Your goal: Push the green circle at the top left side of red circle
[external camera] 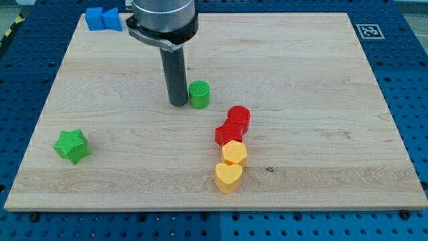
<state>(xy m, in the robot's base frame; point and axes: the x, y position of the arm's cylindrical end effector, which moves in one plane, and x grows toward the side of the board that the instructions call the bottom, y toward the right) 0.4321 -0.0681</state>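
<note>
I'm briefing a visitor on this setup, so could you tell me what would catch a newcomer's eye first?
First, the dark rod coming down from the view's top, my tip right beside the green circle, on its left. Next, the chain below and right of it: red circle, another red block, then two yellow blocks.

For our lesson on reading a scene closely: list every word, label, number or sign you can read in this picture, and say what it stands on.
No readable words, brand names or numbers appear anywhere.
The only sign: a black-and-white square marker on the blue table, just off the wooden board's right edge in the view's top right; it is a pattern, not text.
The blocks carry no lettering, nor does the arm above my tip.
</note>
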